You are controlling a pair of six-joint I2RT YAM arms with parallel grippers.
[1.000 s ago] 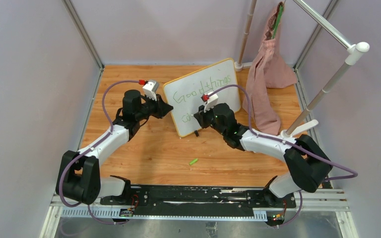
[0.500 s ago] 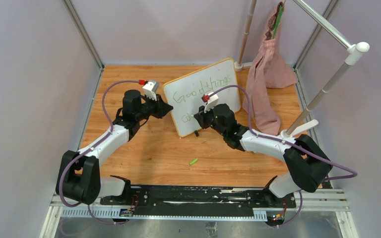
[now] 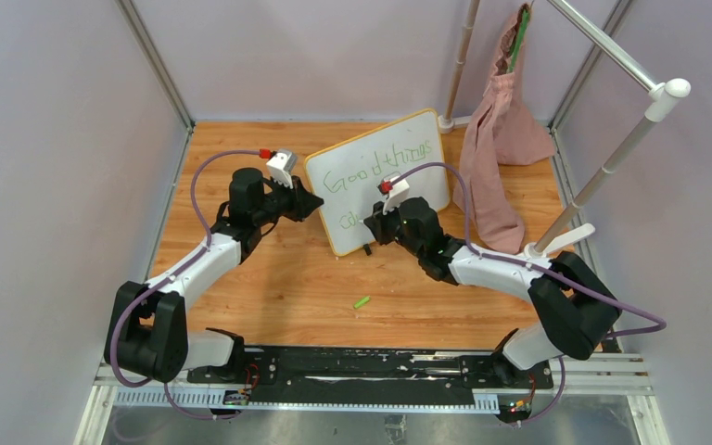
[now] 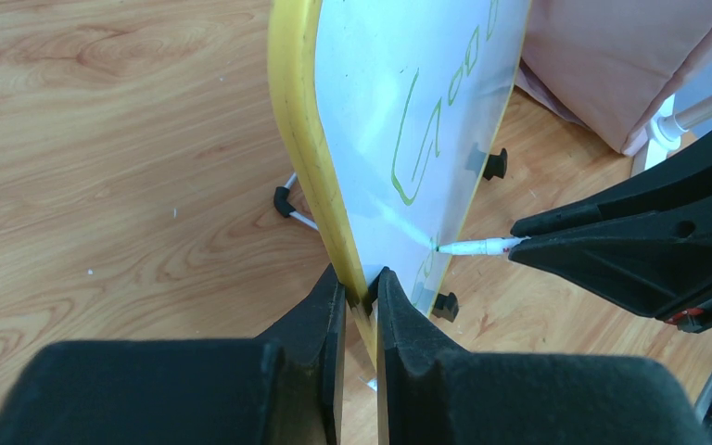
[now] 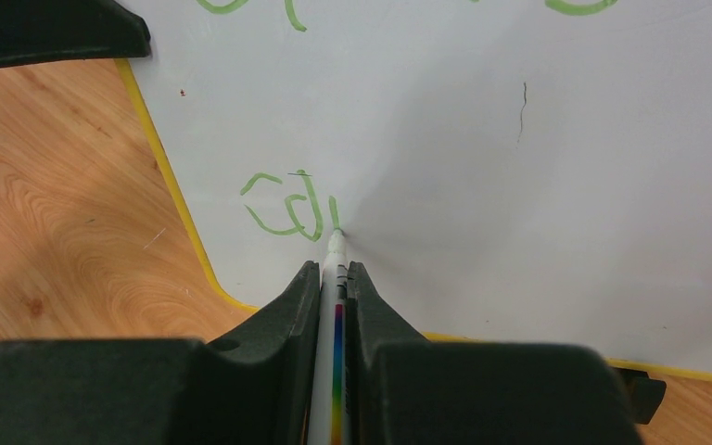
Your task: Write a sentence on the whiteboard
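The whiteboard [image 3: 408,153] stands tilted on the wooden table, white with a yellow frame [image 4: 298,130], and carries green writing, "Good things" above and a few letters below. My left gripper [image 3: 315,206] is shut on the board's left edge [image 4: 362,295]. My right gripper [image 3: 368,225] is shut on a white marker [image 5: 335,278] with a rainbow stripe. Its tip touches the board [image 5: 519,185] just right of the lower green letters [image 5: 287,209]. The marker [image 4: 473,247] also shows in the left wrist view, tip on the board.
A green marker cap [image 3: 362,301] lies on the table in front of the board. A pink cloth bag [image 3: 501,139] hangs from a white rack [image 3: 612,139] at the back right. Grey walls enclose the table.
My right gripper with the marker has shifted slightly along the lower line of writing. The left arm and the board have stayed still.
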